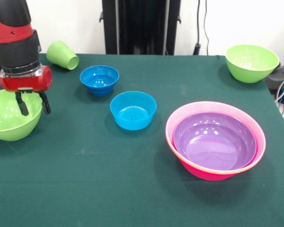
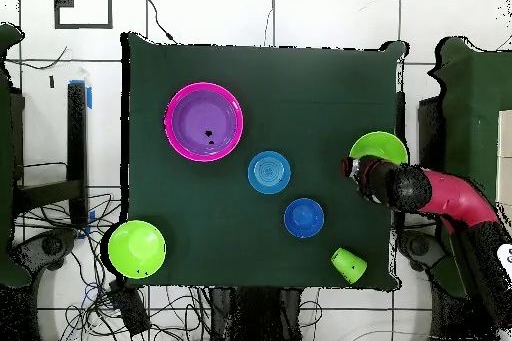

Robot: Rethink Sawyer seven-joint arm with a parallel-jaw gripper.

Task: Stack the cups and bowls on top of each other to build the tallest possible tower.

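Note:
My gripper (image 1: pixel 34 105) hangs open over the right rim of a green bowl (image 1: pixel 7 118) at the table's left edge. One finger (image 1: pixel 22 105) is inside the bowl and the other is by its rim. From overhead the gripper (image 2: pixel 352 169) sits at that green bowl's (image 2: pixel 380 144) edge. The tower is a purple bowl (image 1: pixel 213 139) nested in a big pink bowl (image 1: pixel 203 172), also seen from above as purple bowl (image 2: pixel 205 122) in pink bowl (image 2: pixel 172 122). Two blue bowls (image 1: pixel 99 79) (image 1: pixel 133 110) stand upright mid-table. A light-green cup (image 1: pixel 62 55) lies on its side at the back left.
A second green bowl (image 1: pixel 252 62) stands at the far right corner, shown overhead as the green bowl (image 2: pixel 137 248) near the table's edge. Cables lie off the table beside it. The cup (image 2: pixel 348 264) rests near the table's edge close to the arm.

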